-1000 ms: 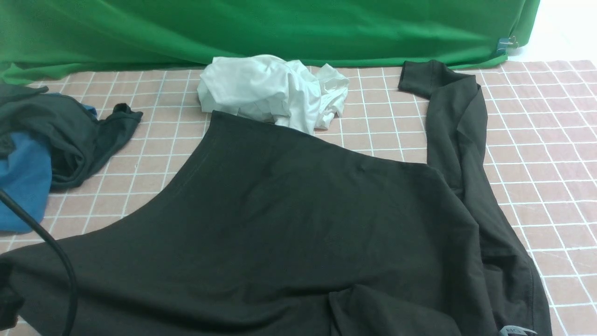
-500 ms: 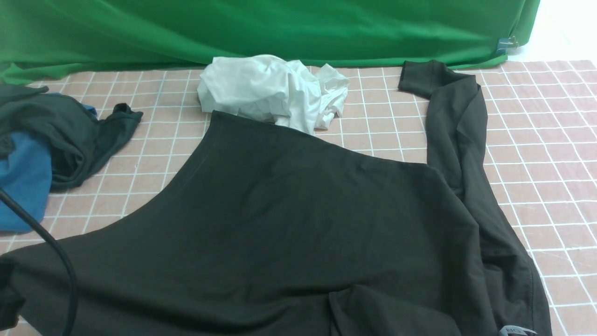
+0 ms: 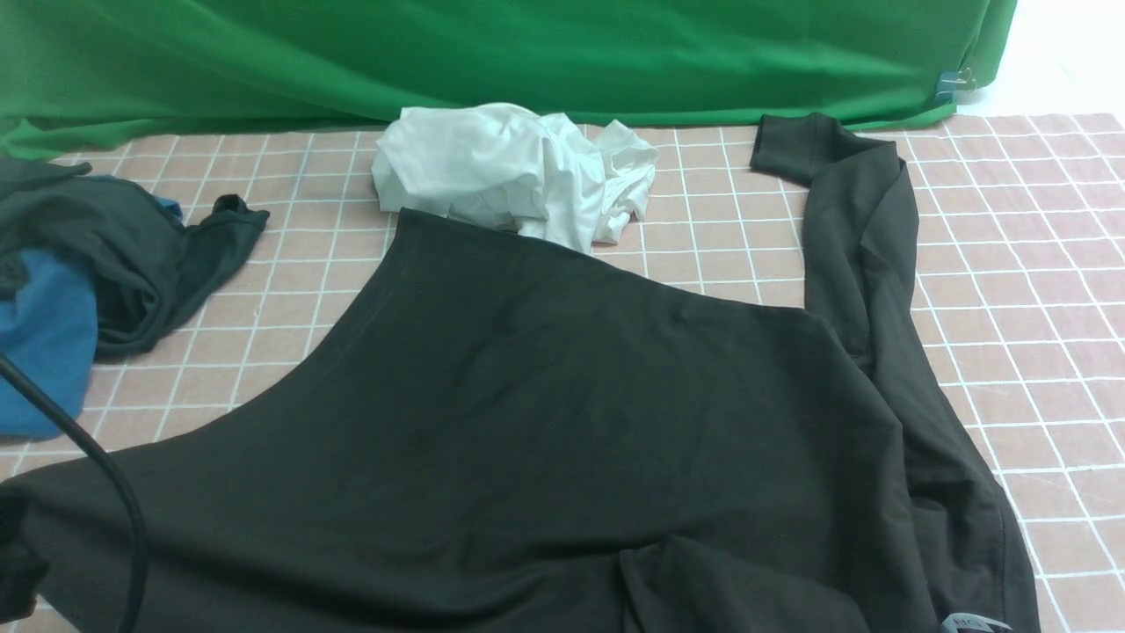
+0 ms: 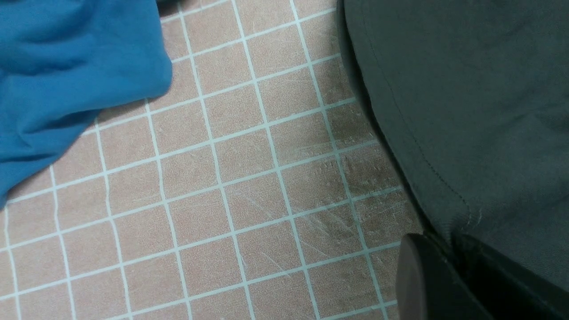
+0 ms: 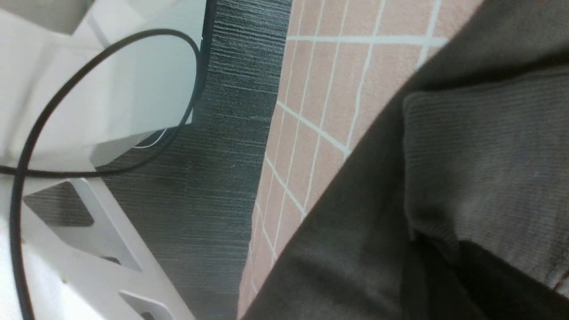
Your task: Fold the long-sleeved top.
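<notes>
Pink grid mat (image 3: 1011,220), green backdrop (image 3: 527,53) | long-sleeved top (image 3: 545,396) spread flat mid-mat | left gripper (image 4: 449,253) clamped on its hem, likely to lift a fold | right gripper (image 5: 449,266) at ribbed cuff, closure unclear

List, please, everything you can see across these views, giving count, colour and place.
long-sleeved top: one, black-brown, spread over the near middle, one sleeve reaching far right.
white garment: one, white, crumpled at the far middle.
blue shirt: one, blue, left edge.
dark garment: one, greenish-grey, heaped with the blue shirt.
mat: one, pink with white grid, under everything.
backdrop: one, green, along the far side.
cable: one, black, near left.
left gripper: one, dark, shut on the top's stitched hem.
right gripper: one, dark, at the top's ribbed cuff; grip unclear.
</notes>
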Available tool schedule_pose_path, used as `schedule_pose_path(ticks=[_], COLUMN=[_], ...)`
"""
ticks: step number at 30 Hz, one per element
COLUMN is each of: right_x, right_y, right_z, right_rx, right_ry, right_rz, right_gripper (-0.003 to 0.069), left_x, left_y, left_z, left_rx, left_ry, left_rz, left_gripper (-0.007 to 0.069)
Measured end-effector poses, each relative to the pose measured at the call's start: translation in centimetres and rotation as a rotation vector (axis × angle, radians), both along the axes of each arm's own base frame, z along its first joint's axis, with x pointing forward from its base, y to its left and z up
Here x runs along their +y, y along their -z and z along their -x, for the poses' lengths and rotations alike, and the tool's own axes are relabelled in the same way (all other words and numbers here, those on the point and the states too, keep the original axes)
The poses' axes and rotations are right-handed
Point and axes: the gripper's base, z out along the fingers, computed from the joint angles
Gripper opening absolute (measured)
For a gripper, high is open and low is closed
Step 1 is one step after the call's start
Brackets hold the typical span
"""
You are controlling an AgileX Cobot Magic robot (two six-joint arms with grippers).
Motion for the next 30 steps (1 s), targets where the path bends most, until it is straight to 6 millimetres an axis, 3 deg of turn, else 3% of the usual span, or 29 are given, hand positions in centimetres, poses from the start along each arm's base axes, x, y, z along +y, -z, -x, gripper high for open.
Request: schedule_pose_path(ticks=[2, 3, 5, 7, 9, 11, 16, 20, 30], right_x=[-0.12, -0.14, -0.21, -0.20, -0.22, -0.44, -0.76, -0.76, -0.73], right_y=[0.00, 0.01, 0.03, 0.07, 0.19, 0.57, 0.92, 0.92, 0.89], right_z=[0.00, 0.02, 0.10, 0.17, 0.21, 0.30, 0.30, 0.27, 0.19], right_rx=[0.001, 0.003, 0.014, 0.022, 0.026, 0.035, 0.034, 0.030, 0.020], right_ry=[0.015, 0.020, 0.040, 0.046, 0.043, 0.036, 0.027, 0.020, 0.012], right_rz=[0.010, 0.012, 0.015, 0.008, 0.001, -0.011, -0.007, -0.006, -0.006], right_gripper=[0.0242, 0.0256, 0.0431, 0.0507, 0.0528, 0.0507, 0.0374, 0.0217, 0.0048], left_x=[0.00, 0.00, 0.00, 0.00, 0.00, 0.00, 0.00, -0.02, -0.03], left_y=[0.01, 0.02, 0.02, 0.02, 0.02, 0.02, 0.02, 0.02, 0.03], left_z=[0.02, 0.02, 0.02, 0.02, 0.02, 0.02, 0.02, 0.02, 0.05], left_rx=[0.002, 0.003, 0.003, 0.003, 0.003, 0.003, 0.003, 0.003, 0.007], left_ry=[0.000, 0.000, 0.000, 0.000, 0.000, 0.000, 0.001, 0.001, 0.008], left_rz=[0.000, 0.000, 0.000, 0.000, 0.000, 0.000, -0.001, 0.002, 0.000], left_gripper=[0.0035, 0.0035, 0.0035, 0.0035, 0.0035, 0.0035, 0.0035, 0.0035, 0.0035])
